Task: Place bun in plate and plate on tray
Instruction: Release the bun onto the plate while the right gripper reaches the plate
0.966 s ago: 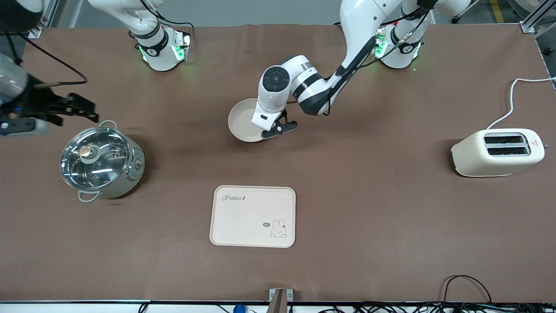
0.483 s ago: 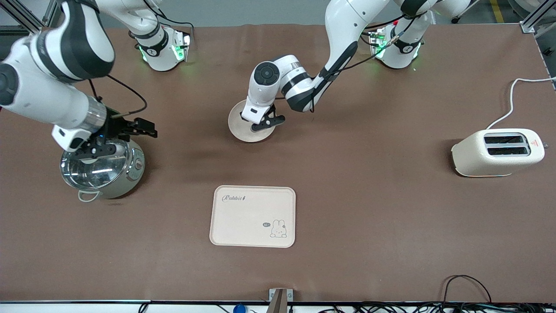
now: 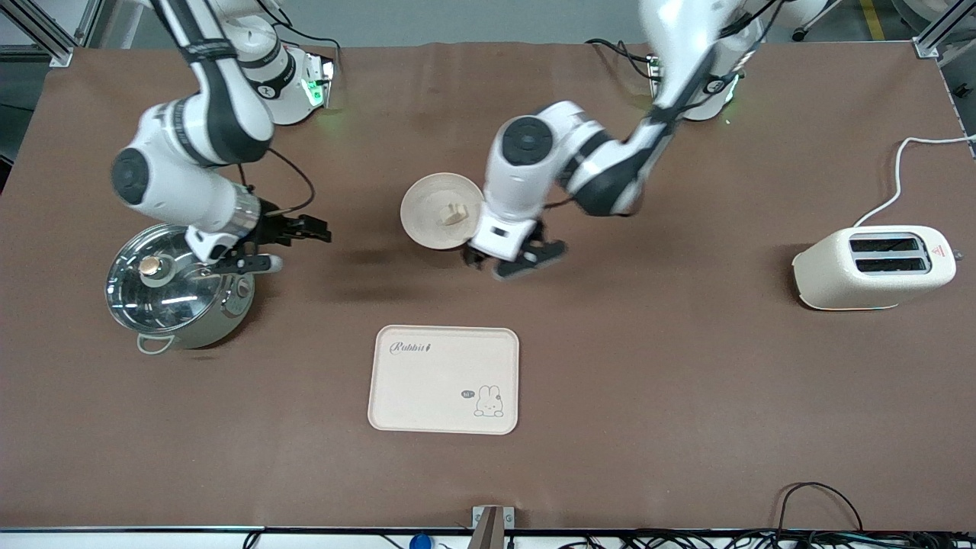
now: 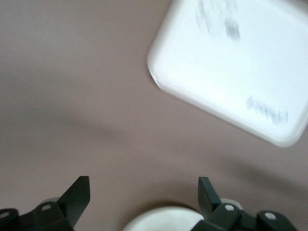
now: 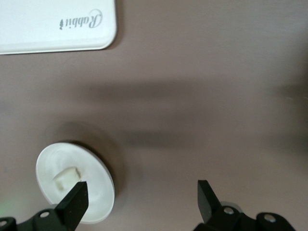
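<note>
The bun (image 3: 455,214) lies in the round cream plate (image 3: 431,217), and nothing holds it. My left gripper (image 3: 515,261) hangs open and empty just beside the plate's rim, toward the left arm's end of the table. In the left wrist view its fingers (image 4: 77,196) stand wide over bare table, with the plate's edge (image 4: 163,222) and the tray (image 4: 231,62) in sight. My right gripper (image 3: 303,247) is open and empty between the pot and the plate. The right wrist view shows the plate (image 5: 91,197), the bun (image 5: 66,177) and the tray (image 5: 53,24). The tray (image 3: 444,379) lies nearer the front camera than the plate.
A steel pot with a glass lid (image 3: 179,286) stands at the right arm's end, just under the right wrist. A cream toaster (image 3: 873,267) with a white cable (image 3: 900,164) stands at the left arm's end.
My left gripper opened, left the bun in the plate and drew off beside the rim. The right arm swung in from the table's end past the pot toward the plate.
</note>
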Controlling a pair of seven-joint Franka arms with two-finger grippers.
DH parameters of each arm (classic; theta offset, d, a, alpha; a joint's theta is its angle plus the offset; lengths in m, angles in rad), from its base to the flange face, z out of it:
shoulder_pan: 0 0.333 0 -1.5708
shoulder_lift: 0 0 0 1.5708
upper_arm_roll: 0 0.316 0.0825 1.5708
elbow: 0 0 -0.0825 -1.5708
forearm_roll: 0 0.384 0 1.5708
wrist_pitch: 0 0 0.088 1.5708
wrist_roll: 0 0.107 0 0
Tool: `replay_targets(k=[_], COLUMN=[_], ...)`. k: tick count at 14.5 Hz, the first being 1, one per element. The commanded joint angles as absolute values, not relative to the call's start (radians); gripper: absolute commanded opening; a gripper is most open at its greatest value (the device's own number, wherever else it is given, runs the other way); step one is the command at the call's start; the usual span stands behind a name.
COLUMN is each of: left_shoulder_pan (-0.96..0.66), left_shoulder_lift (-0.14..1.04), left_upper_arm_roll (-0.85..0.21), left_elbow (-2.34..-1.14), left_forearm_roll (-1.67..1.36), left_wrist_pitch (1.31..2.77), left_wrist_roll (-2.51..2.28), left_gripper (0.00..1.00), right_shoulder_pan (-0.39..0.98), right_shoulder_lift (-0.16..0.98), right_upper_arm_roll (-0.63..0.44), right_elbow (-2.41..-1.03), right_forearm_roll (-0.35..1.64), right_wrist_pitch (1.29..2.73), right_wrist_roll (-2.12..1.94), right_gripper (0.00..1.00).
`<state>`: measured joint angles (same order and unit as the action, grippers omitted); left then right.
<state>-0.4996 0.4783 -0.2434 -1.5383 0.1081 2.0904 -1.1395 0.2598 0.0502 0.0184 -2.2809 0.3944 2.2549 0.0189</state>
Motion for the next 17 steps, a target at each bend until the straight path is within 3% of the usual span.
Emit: replay_targets(k=[1, 10, 15, 17], left_shoulder_pan=[-0.347, -0.009, 0.07, 0.09], left_shoulder_lift=[0.398, 0.174, 0.074, 0.032], left_upper_arm_roll=[-0.25, -0.25, -0.249, -0.245], left_elbow=[-1.462, -1.456, -1.456, -1.477], left_forearm_roll=[0.126, 0.124, 0.108, 0.103], left_wrist_pitch=[1.887, 1.721, 1.596, 1.577], left_wrist_roll=[-0.917, -0.468, -0.247, -0.189], left_gripper=[1.0, 1.0, 1.0, 1.0], right_shoulder_pan=[0.362, 0.662, 0.7, 0.698], right_shoulder_lift=[0.02, 0.119, 0.219, 0.232], right_upper_arm_roll=[0.011, 0.011, 0.009, 0.009], right_elbow=[-2.385, -2.519, -2.534, -2.533], right_forearm_roll=[0.42, 0.431, 0.431, 0.431], right_wrist_pitch=[2.411, 2.715, 2.819, 2.819], right_wrist_roll=[0.029, 0.271, 0.288, 0.288], right_gripper=[1.0, 1.0, 0.98, 0.9])
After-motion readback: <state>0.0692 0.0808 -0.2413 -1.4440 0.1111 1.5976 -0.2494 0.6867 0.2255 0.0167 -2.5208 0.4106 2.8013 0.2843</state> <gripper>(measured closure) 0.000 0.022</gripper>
